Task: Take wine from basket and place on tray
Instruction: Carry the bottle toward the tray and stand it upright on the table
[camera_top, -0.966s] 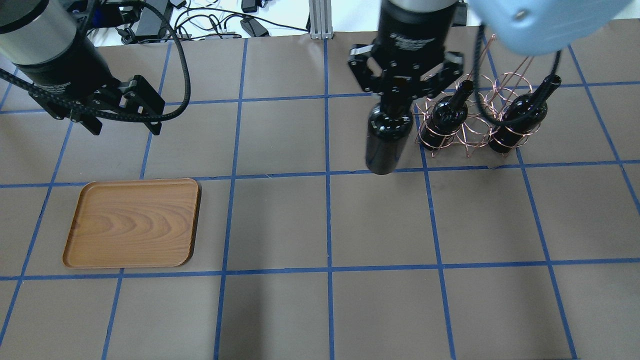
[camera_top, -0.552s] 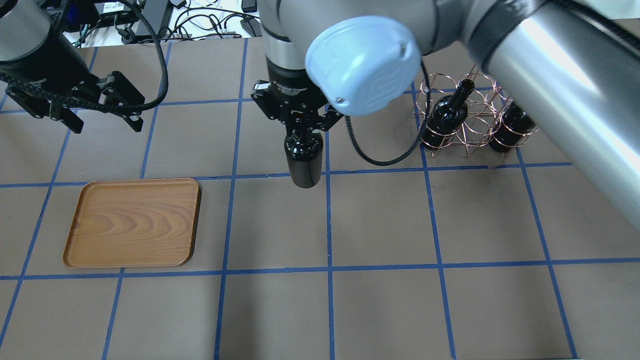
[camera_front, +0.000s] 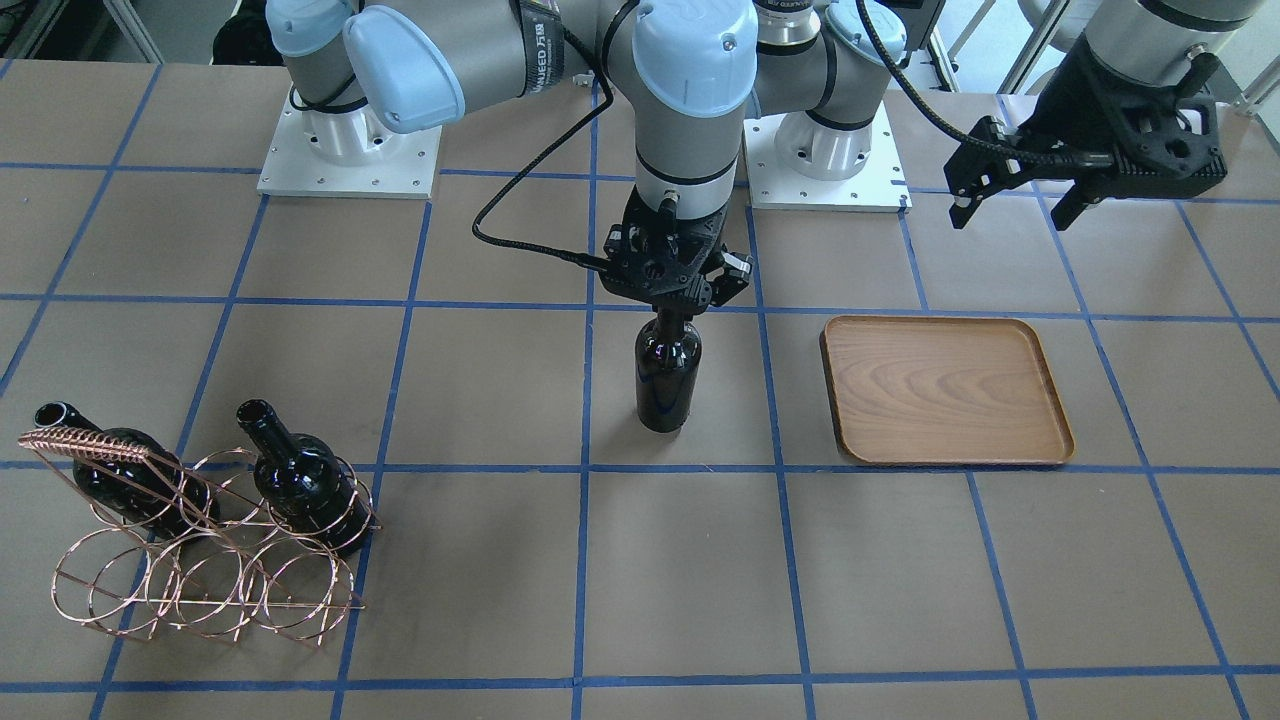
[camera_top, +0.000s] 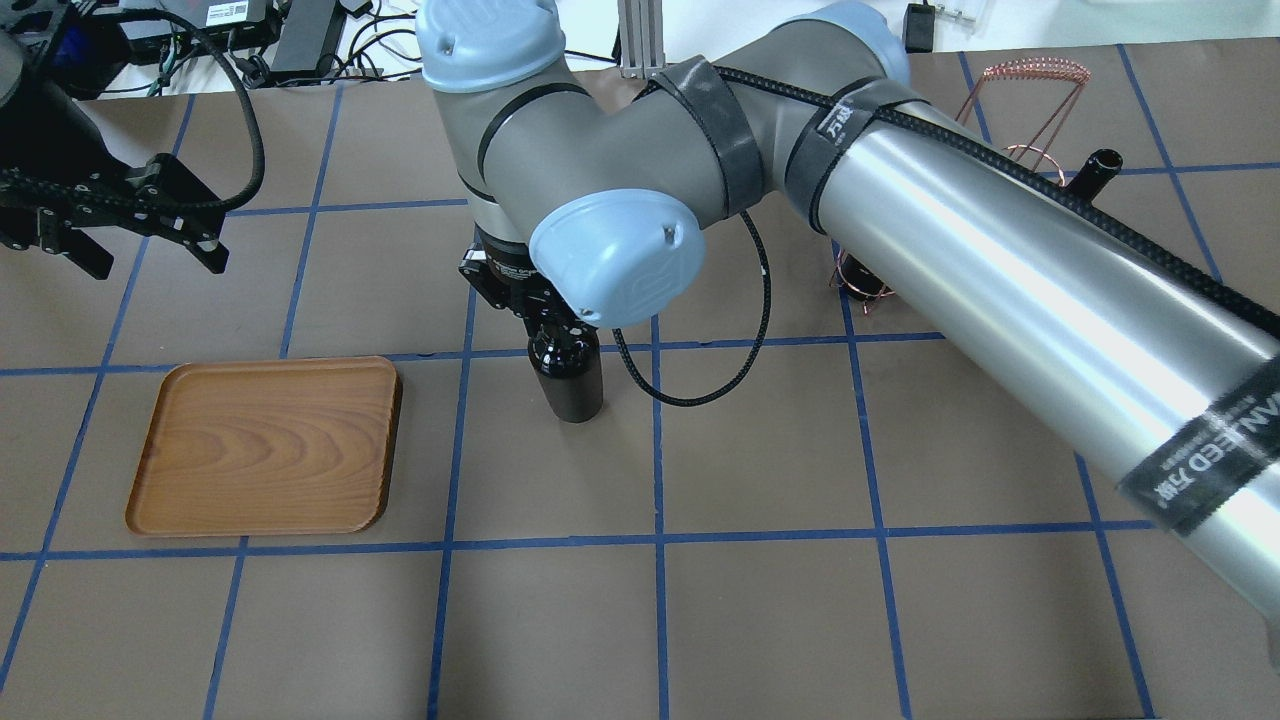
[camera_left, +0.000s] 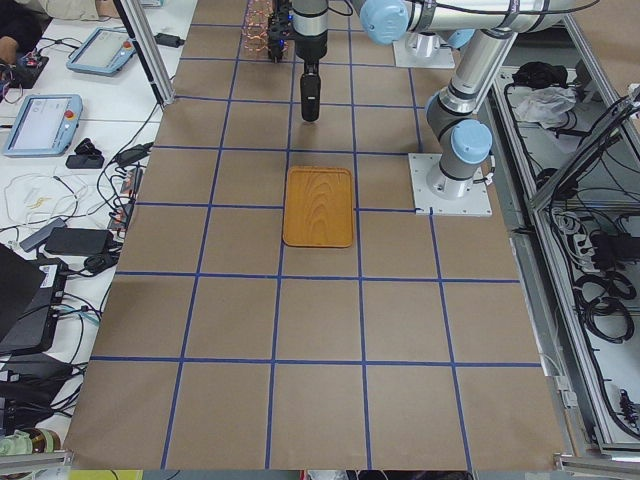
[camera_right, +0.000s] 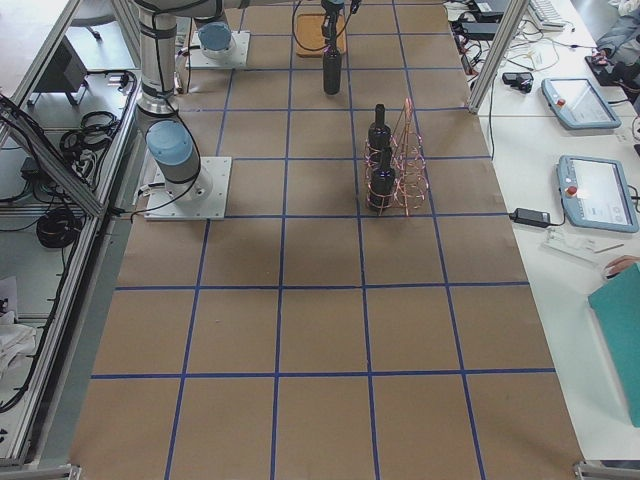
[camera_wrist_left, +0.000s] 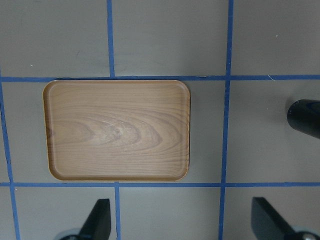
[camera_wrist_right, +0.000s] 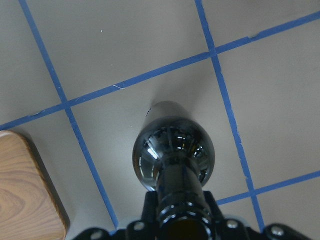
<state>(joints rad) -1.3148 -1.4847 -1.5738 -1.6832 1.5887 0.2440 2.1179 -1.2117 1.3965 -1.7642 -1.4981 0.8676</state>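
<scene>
**Q:** Where is the wine (camera_front: 669, 380)?

**A:** It is out of the basket (camera_front: 200, 570) and upright, its neck clenched in the jaws of the right gripper (camera_front: 672, 300). It is near the tray (camera_front: 945, 390) but not over it.

**Q:** What is left?

**A:** Letting go of it. The left gripper (camera_front: 1012, 205) has its jaws spread and empty. In the basket lie two bottles (camera_front: 300, 485).

Brown table (camera_top: 760, 620), blue tape grid (camera_top: 659, 541), white benches (camera_right: 530, 150)

Even, bright light is cast from above; glare is mirrored on the wine (camera_wrist_right: 172, 150), faint shadow thrown beside it.
</scene>
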